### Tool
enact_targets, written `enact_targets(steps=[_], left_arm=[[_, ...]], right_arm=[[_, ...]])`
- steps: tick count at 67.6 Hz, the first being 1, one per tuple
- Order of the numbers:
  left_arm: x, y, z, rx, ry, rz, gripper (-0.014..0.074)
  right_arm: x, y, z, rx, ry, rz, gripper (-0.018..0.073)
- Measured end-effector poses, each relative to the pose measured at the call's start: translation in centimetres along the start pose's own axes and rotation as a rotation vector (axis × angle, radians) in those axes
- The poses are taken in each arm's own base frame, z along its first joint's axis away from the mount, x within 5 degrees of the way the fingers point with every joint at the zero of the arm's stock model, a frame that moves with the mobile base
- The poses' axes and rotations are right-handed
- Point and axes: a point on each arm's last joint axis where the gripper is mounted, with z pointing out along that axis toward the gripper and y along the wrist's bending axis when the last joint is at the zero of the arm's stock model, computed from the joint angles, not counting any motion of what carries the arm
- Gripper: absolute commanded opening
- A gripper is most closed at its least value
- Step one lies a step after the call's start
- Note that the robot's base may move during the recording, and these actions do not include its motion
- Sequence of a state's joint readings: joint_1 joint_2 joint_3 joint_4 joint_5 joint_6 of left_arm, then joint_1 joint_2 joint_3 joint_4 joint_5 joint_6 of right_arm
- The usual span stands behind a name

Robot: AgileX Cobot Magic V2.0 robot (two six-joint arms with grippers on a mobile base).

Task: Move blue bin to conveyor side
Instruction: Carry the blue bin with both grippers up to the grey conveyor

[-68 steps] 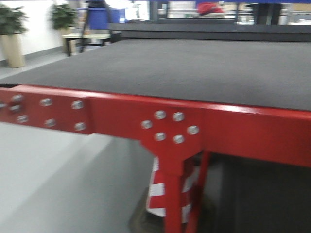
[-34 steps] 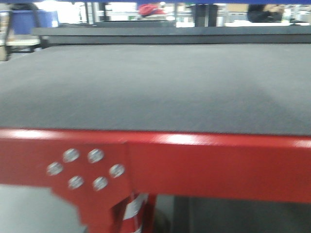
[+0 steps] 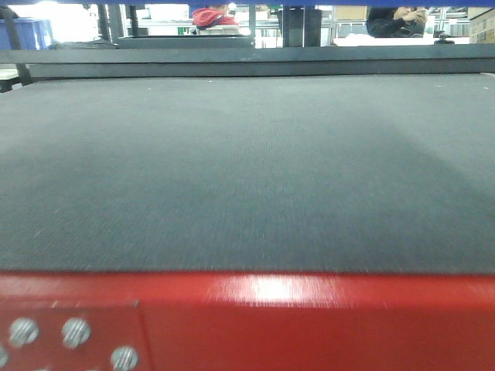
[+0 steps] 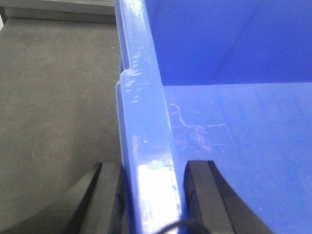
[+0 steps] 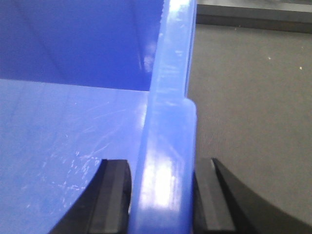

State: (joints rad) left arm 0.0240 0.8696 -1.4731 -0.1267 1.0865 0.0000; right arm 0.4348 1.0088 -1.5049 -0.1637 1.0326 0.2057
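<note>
bright-blue glossy plastic bin (image 4: 243,146) is over the dark-grey woven conveyor belt (image 3: 247,170), left tool (image 4: 153,195) and right tool (image 5: 161,195) each pinching a side rim, so i'd lower both ends level before letting go.

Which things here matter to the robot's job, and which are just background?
Job: blue bin, left gripper and right gripper clamping its rim, conveyor.
Background: person in red, person in dark clothing, beyond the belt.

bin (image 4: 234,136) over conveyor (image 3: 247,170) | left pincer (image 4: 153,168) astride left wall | right pincer (image 5: 163,168) astride right wall
</note>
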Motion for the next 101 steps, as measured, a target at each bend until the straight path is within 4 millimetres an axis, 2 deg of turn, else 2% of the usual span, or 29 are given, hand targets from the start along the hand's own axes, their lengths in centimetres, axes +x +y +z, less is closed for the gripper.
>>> enact_targets(steps=[101], left_arm=[[0.0,0.0,0.0,0.0,0.0,0.0,-0.0006]], right_arm=[[0.0,0.0,0.0,0.0,0.0,0.0,-0.0071]])
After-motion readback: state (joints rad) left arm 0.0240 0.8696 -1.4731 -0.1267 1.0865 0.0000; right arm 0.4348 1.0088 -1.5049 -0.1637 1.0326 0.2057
